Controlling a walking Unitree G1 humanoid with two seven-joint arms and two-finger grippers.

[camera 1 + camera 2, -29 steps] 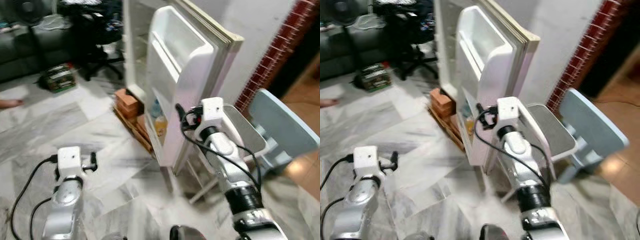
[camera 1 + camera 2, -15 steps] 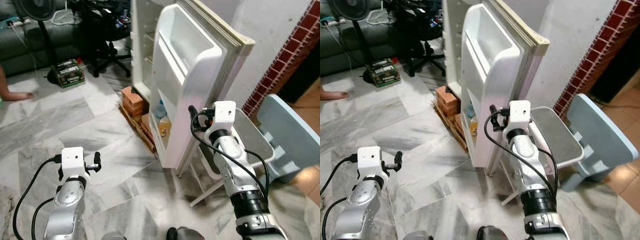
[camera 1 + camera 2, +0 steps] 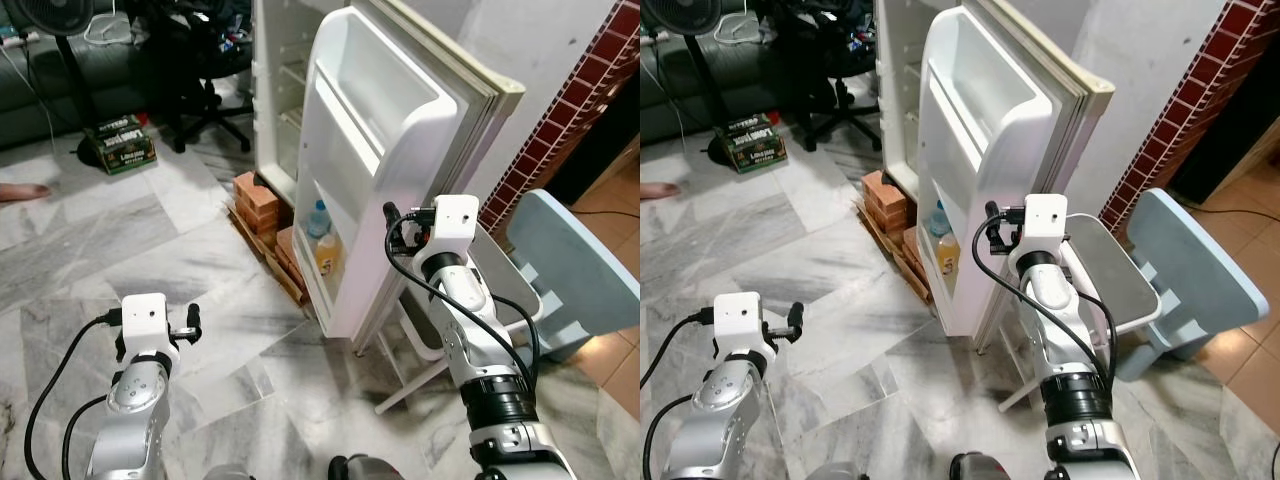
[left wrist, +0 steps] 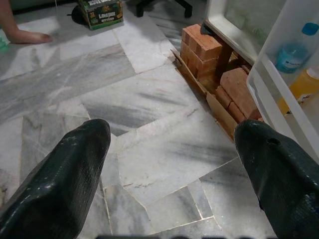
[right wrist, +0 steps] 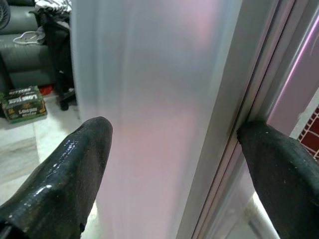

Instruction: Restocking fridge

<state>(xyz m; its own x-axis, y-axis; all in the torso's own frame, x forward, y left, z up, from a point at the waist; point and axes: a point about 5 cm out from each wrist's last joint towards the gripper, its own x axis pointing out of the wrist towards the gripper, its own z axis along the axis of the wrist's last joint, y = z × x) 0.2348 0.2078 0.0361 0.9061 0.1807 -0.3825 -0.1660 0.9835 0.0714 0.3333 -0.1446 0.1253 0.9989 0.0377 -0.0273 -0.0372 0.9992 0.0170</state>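
The white fridge (image 3: pixel 282 110) stands with its door (image 3: pixel 375 130) swung wide. The door's lower shelf holds a blue-capped water bottle (image 3: pixel 318 218) and a yellow bottle (image 3: pixel 326 255). My right gripper (image 3: pixel 392 225) is raised at the door's outer edge; in the right wrist view it (image 5: pixel 169 134) is open, with the door's edge (image 5: pixel 219 109) between the spread fingers. My left gripper (image 3: pixel 190 325) hangs low over the marble floor (image 3: pixel 150 240), open and holding nothing, also shown in the left wrist view (image 4: pixel 172 134).
Red bricks (image 3: pixel 258 198) and a wooden board prop the fridge. A white folding stool (image 3: pixel 505 290) and a light blue chair (image 3: pixel 570 265) stand at my right, by a red brick wall (image 3: pixel 565 110). A green box (image 3: pixel 118 143), a fan stand, an office chair (image 3: pixel 205 60) and a person's foot (image 3: pixel 20 190) lie at the far left.
The camera has steadied and shifted, so the whole picture has moved. My right gripper stays at the door's edge, slightly higher. The left arm has hardly moved.
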